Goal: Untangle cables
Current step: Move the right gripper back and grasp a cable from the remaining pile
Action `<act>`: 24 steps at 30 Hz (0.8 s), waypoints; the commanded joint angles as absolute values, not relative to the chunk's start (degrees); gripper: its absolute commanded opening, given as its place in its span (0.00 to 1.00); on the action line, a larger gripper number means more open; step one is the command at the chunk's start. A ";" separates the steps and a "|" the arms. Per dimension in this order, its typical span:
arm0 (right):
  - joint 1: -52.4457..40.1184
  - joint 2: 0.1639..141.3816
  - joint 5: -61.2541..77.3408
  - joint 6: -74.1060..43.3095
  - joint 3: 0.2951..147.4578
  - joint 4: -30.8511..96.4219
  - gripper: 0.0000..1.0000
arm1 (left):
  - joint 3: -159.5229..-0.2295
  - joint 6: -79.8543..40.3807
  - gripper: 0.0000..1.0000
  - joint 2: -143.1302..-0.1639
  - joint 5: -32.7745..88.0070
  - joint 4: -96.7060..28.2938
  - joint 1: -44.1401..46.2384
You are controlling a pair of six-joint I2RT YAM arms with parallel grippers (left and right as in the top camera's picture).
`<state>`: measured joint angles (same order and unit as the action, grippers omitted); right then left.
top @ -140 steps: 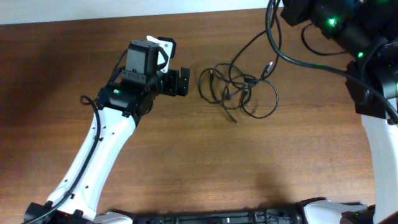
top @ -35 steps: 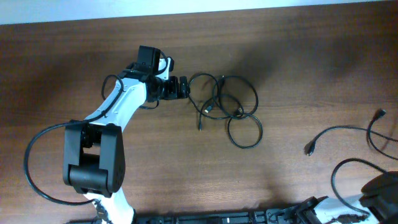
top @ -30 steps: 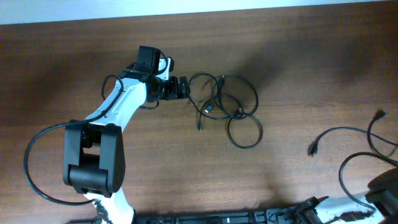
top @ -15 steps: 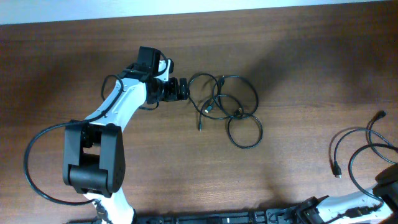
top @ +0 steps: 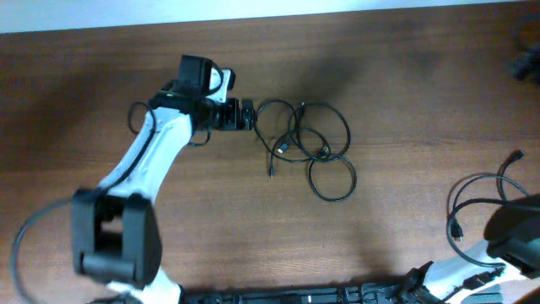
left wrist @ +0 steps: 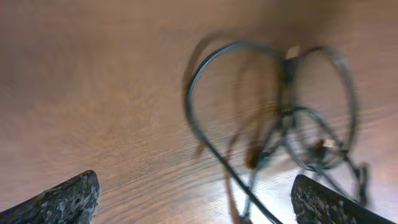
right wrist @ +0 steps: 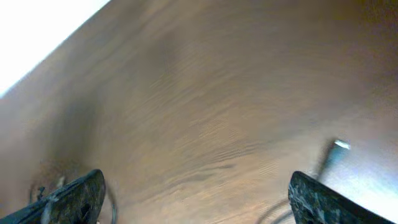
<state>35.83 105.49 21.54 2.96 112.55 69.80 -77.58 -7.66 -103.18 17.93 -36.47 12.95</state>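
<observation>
Near the middle of the overhead frame, the cables [top: 309,139] lie on the brown wooden worktop [top: 253,236] as a cluster of overlapping thin black loops, with a larger ring at the top, a smaller ring hanging off to the lower right, and a short straight end pointing down at the lower left; left of that cluster, the left arm [top: 148,169] reaches up from the lower left corner, and the left tool [top: 247,114] sits just beside the leftmost loop, though I cannot tell from above whether it touches the cord; in the left wrist view its two dark fingertips [left wrist: 65,199] show at the bottom corners, spread wide with nothing between them, and the blurred loops lie ahead on the wood, in the upper and right parts of the frame; at the right edge of the overhead frame, well apart from the cluster, a loose cable [top: 474,177] curves in a couple of open arcs, close to the right arm [top: 515,241] in the bottom right corner; in the right wrist view the right tool [right wrist: 196,202] is likewise spread wide and holds nothing, its fingertips at the bottom corners over blurred wood, with a small pale-tipped plug [right wrist: 339,145] on the worktop at the right.
</observation>
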 commanded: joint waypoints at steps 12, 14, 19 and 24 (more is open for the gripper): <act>-0.58 117.47 23.59 10.28 111.42 69.71 0.91 | -79.57 -1.23 0.99 -82.06 4.67 -47.44 12.58; -4.21 119.22 23.59 10.26 111.28 70.04 0.92 | -79.57 -1.23 0.99 -80.86 4.64 -49.56 12.58; -12.03 121.67 20.86 10.28 108.99 70.11 0.92 | -79.55 -1.23 0.99 -80.01 4.67 -51.83 12.58; -17.67 122.26 20.53 10.28 106.94 69.87 0.92 | -79.55 -1.23 0.99 -80.01 4.67 -52.18 12.58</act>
<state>-15.25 121.36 21.69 9.54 108.31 69.97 -79.00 -2.33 -80.88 5.28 -52.10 12.93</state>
